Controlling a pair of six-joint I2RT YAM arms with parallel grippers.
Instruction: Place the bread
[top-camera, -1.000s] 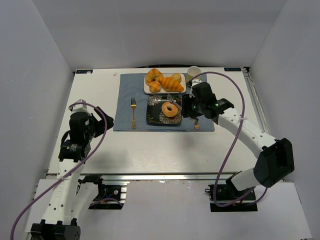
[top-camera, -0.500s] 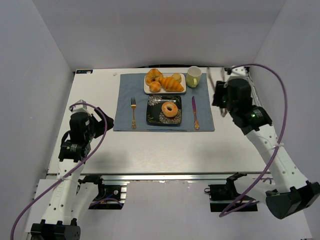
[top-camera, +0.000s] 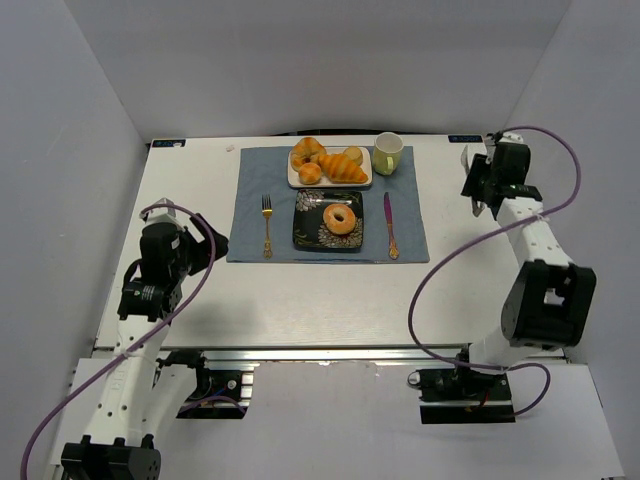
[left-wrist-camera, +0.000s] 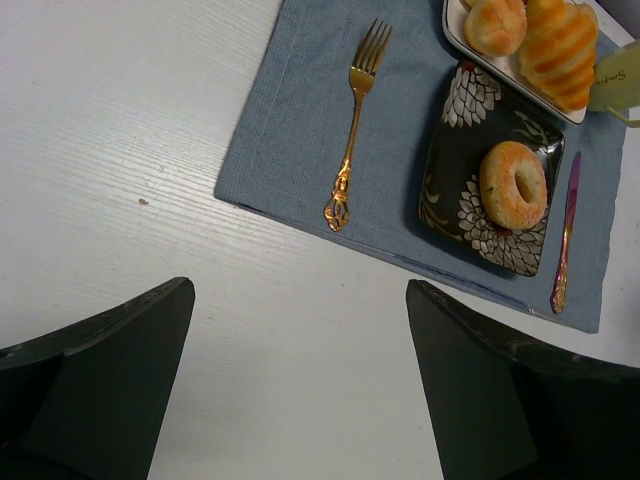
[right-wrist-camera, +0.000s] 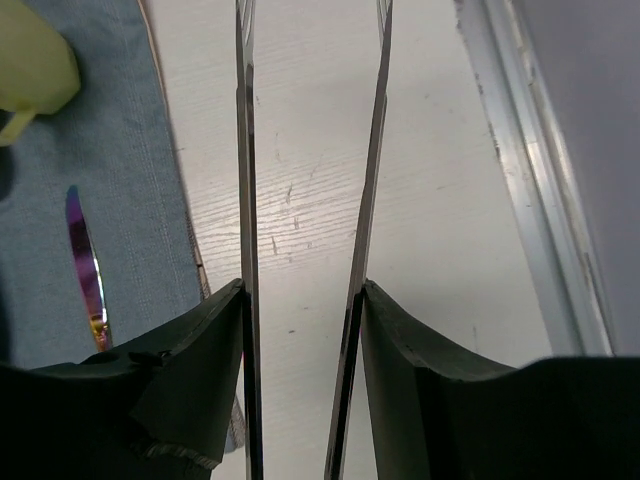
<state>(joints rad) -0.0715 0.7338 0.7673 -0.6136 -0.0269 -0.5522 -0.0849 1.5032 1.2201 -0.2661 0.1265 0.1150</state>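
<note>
The bread (top-camera: 340, 219), a golden ring bun, lies on the dark floral plate (top-camera: 308, 232) on the mat; it also shows in the left wrist view (left-wrist-camera: 513, 185). My right gripper (top-camera: 478, 178) is far right of the plate, near the table's right edge, shut on metal tongs (right-wrist-camera: 245, 150). The tongs' two blades stand apart with nothing between them, over bare table (right-wrist-camera: 303, 300). My left gripper (top-camera: 205, 250) is open and empty over the table left of the mat (left-wrist-camera: 300, 300).
A white plate (top-camera: 296, 181) with a croissant and rolls stands behind the dark plate. A green mug (top-camera: 388, 152), gold fork (top-camera: 267, 225) and purple knife (top-camera: 389, 225) sit on the blue mat (top-camera: 250, 200). A metal rail (right-wrist-camera: 520, 200) runs along the right edge.
My right gripper with the tongs has moved from beside the dark plate away to the far right. The bread stays on the plate. The left arm has not moved.
</note>
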